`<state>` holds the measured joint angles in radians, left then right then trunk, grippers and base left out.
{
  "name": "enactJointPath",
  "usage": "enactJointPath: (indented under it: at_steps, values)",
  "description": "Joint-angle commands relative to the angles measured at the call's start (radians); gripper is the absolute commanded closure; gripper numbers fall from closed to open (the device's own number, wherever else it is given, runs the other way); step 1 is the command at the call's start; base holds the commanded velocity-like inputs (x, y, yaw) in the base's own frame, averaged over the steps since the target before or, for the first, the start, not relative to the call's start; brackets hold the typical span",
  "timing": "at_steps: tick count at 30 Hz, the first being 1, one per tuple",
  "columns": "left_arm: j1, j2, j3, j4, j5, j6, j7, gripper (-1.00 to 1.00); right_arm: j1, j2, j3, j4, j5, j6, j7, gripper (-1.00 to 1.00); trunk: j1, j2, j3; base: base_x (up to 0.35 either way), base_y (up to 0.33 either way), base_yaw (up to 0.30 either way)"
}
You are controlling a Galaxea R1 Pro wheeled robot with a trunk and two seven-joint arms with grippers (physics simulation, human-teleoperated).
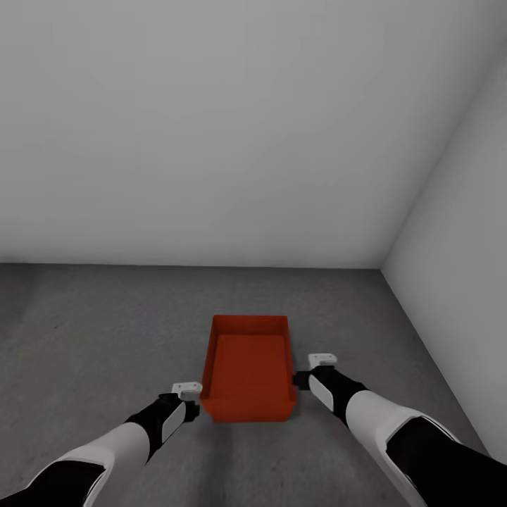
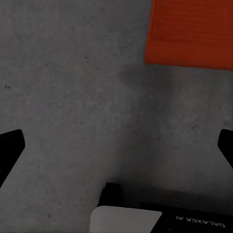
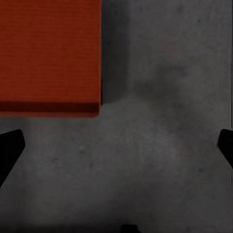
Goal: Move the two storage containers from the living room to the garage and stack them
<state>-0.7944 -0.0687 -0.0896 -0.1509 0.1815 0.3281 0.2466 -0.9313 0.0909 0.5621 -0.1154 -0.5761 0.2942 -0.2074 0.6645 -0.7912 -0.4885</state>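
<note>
A bare room corner: plain white walls [image 1: 211, 127] meet a flat, dark grey, mottled concrete-like floor [image 1: 91, 331]. This looks like the garage.

On that floor, roughly centred ahead of the robot and well short of the back wall, sits one red-orange rectangular storage container [image 1: 248, 367], lidless, with thin straight walls and an empty interior. Its long sides run away from the robot. In the left wrist view a corner of the container [image 2: 189, 31] lies against the grey floor, and the right wrist view likewise looks down on a corner of it [image 3: 48, 53], with a soft shadow alongside.

The two arms, white with black sleeves, reach forward on either side of the box. The left gripper [image 1: 187, 389] hangs just beside the near left corner; the right gripper [image 1: 322, 360] is just beside the near right wall. Neither appears to touch the container. In each wrist view the two dark fingertips [image 2: 10, 145] [image 3: 10, 148] sit at opposite edges of the picture with only floor between them, so both sets of fingers are spread wide apart and empty.

Judging by its look, the container is stiff, light and smooth-sided, likely somewhat slippery. Its thin walls suit a pinch over the rim, and one gripper on each long wall near the middle would probably keep it level when lifted.
</note>
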Motion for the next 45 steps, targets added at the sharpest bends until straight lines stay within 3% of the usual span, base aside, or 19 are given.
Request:
enactJointPath:
  at_steps: [1,7,13,18,23,24,27,34,39,45]
  values:
    - [0.0,0.001,-0.008,0.003,0.011,0.005,0.005,-1.0,-0.001,-0.001,0.008,-0.001,-0.009,0.002,-0.006,-1.0,0.0,-0.001,-0.001,0.0,0.0,0.0]
    - [0.0,0.004,-0.007,0.038,0.012,0.001,0.006,-1.0,-0.001,-0.002,0.009,0.004,-0.008,-0.01,-0.006,-1.0,0.0,-0.001,-0.001,0.0,0.0,0.0]
    - [0.0,0.03,-0.007,0.103,0.012,-0.002,-0.033,-1.0,0.025,-0.001,0.009,0.005,-0.007,-0.017,-0.006,-1.0,0.0,-0.001,-0.001,0.0,0.0,0.0]
    - [0.006,0.068,-0.007,0.142,0.013,-0.002,-0.091,-1.0,0.176,0.001,0.01,0.005,0.0,-0.073,-0.009,-1.0,0.0,-0.001,-0.001,0.0,0.0,0.0]
    - [0.011,0.075,-0.007,0.146,0.012,-0.004,-0.1,-1.0,0.308,0.008,0.011,0.005,0.002,-0.089,-0.01,-1.0,0.0,-0.001,-0.001,0.0,0.0,0.0]
    - [0.02,0.076,-0.007,0.146,0.012,-0.005,-0.1,-1.0,0.36,0.01,0.011,0.014,0.002,-0.092,-0.012,-1.0,0.0,-0.001,-0.001,0.0,0.0,0.0]
    - [0.071,0.077,-0.007,0.146,0.012,-0.024,-0.101,-1.0,0.424,0.011,0.012,0.048,0.002,-0.11,-0.012,-1.0,0.0,-0.001,-0.001,0.0,0.0,0.0]
    - [0.182,0.091,-0.007,0.148,0.011,-0.077,-0.102,-1.0,0.503,0.013,0.012,0.127,0.002,-0.251,-0.007,-1.0,0.0,-0.001,-0.001,0.0,0.0,0.0]
    - [0.257,0.114,-0.007,0.148,0.011,-0.136,-0.103,-1.0,0.569,0.013,0.011,0.133,0.002,-0.28,-0.006,-1.0,0.0,-0.001,-0.001,0.0,0.0,0.0]
    - [0.289,0.12,-0.007,0.148,0.012,-0.163,-0.103,-1.0,0.604,0.011,0.01,0.136,0.0,-0.353,-0.006,-1.0,0.0,-0.001,0.006,0.0,0.0,0.0]
